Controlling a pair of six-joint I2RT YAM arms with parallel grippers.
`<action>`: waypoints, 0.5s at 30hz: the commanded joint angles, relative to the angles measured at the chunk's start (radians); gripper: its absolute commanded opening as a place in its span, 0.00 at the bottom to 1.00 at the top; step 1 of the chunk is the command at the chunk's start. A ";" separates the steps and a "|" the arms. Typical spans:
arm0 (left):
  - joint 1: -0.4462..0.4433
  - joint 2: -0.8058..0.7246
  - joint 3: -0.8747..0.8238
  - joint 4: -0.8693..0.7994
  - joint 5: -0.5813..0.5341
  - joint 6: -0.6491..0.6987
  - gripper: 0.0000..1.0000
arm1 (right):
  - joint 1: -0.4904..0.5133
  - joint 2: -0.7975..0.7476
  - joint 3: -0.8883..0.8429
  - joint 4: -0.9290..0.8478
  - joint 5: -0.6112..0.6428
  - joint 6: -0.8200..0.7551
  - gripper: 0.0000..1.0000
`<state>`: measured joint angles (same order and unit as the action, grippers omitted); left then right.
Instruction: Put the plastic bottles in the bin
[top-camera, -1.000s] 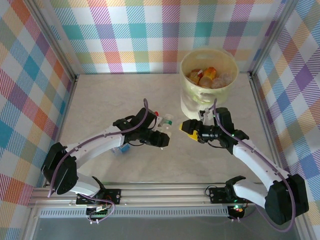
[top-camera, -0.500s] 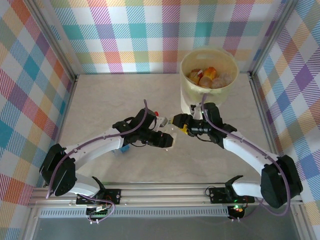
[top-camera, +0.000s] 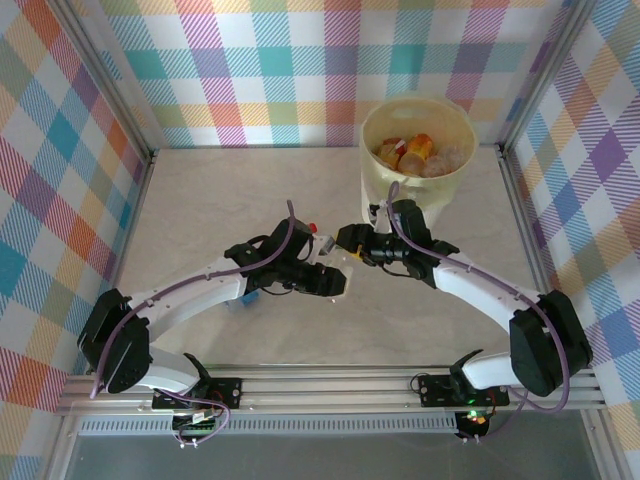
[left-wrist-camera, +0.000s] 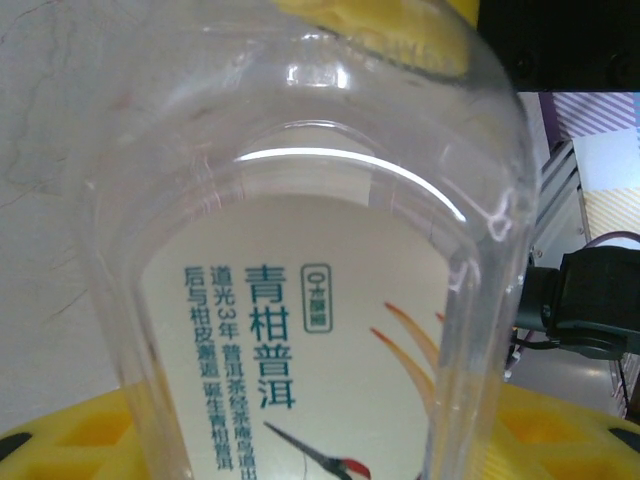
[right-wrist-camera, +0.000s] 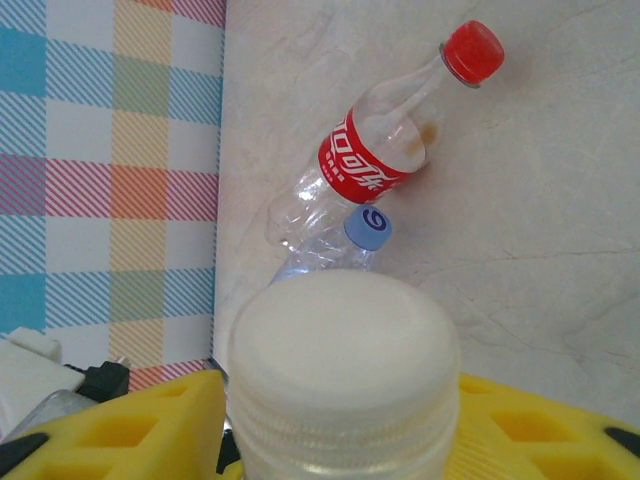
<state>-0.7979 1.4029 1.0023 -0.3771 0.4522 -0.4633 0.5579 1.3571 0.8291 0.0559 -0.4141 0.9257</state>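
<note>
The right tool (top-camera: 349, 243) is swung away from the bin (top-camera: 432, 190) and across to the left tool (top-camera: 328, 278). Its jaws, wide a second ago, are now brought together on the white cap (right-wrist-camera: 344, 350) of the clear bottle (left-wrist-camera: 300, 300). That bottle is kept clamped by its labelled body in the left tool, so it is gripped at both ends, held over the table (top-camera: 200, 200) near the bin. A handover is judged to be under way: the left tool must let go before the bottle can be carried over the rim. A red-capped bottle (right-wrist-camera: 380, 155) and a blue-capped bottle (right-wrist-camera: 335, 250) are seen lying on the table below, yet to be collected. Several are already in the bin.
</note>
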 joint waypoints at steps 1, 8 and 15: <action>-0.015 -0.036 -0.012 0.041 0.022 0.011 0.56 | 0.008 -0.004 0.035 0.015 0.008 -0.011 0.50; -0.016 -0.058 -0.016 0.035 0.011 0.009 0.59 | 0.008 -0.033 0.064 -0.054 0.028 -0.047 0.41; -0.018 -0.158 -0.040 0.074 -0.011 0.057 1.00 | 0.007 -0.132 0.152 -0.255 0.109 -0.164 0.40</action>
<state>-0.7990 1.3128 0.9794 -0.3431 0.4507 -0.4511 0.5625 1.2903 0.9115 -0.0986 -0.3546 0.8440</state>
